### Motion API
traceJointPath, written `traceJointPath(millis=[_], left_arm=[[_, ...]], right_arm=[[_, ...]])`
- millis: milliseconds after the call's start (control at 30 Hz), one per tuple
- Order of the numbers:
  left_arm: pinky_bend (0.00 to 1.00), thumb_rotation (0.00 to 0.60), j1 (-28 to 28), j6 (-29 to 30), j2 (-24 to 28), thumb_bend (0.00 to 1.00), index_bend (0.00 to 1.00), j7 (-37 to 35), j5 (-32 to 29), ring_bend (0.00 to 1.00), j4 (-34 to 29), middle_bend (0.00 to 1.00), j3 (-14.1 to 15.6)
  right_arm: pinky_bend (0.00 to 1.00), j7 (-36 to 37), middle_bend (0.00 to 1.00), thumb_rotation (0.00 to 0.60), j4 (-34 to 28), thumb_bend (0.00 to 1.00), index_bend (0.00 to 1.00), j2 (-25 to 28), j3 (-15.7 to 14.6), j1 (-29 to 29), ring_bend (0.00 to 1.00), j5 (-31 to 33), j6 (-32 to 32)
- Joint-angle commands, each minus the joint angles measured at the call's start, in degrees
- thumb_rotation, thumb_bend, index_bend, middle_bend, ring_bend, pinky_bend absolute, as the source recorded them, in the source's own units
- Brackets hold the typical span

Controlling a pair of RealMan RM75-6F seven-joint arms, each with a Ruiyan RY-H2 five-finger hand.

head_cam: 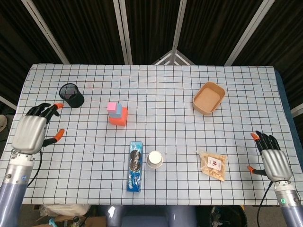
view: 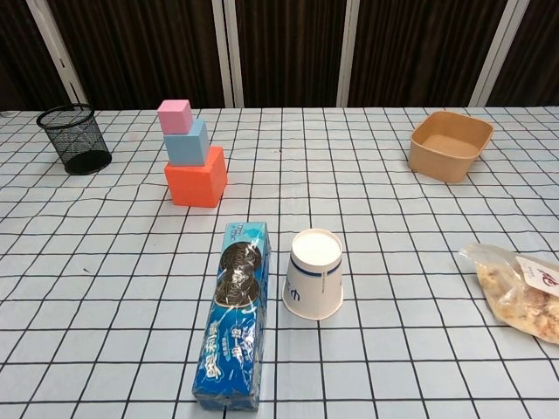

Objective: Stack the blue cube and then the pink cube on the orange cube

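Note:
A three-cube stack stands left of the table's middle: the orange cube [head_cam: 119, 118] [view: 196, 177] at the bottom, the blue cube [head_cam: 117, 111] [view: 187, 142] on it, the small pink cube [head_cam: 112, 106] [view: 175, 116] on top. My left hand [head_cam: 32, 133] hovers over the table's left edge, open, fingers spread, holding nothing, well left of the stack. My right hand [head_cam: 271, 158] is open at the table's right front corner, far from the cubes. Neither hand shows in the chest view.
A black mesh cup [head_cam: 71, 95] [view: 75, 138] stands left of the stack. In front lie a blue cookie pack [head_cam: 135, 165] [view: 232, 313] and an upturned paper cup [head_cam: 155, 159] [view: 314, 273]. A brown bowl [head_cam: 209, 98] [view: 451, 144] and a snack bag [head_cam: 213, 164] [view: 521, 286] are on the right.

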Motion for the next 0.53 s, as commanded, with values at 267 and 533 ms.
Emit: traceJointPath(millis=[267,533], left_arm=[[0.14,0.600,12.15,4.67,-8.97,0.29,0.11,-5.76,12.57,0.10,20.35,0.19,9.30],[0.14,0.600,13.04,5.72,-9.37,0.29,0.10,-4.91,13.85,0.09,20.90,0.18,9.60]], right_arm=[[0.00,-3.37,0.04,0.600,0.27,0.09,0.00,-0.67,0.16,-0.98,0.02,-0.86,2.98],[0.00,-4.91,0.04,0.600,-1.15,0.10,0.00,-0.28,0.58,-1.55,0.02,-0.46,4.24]])
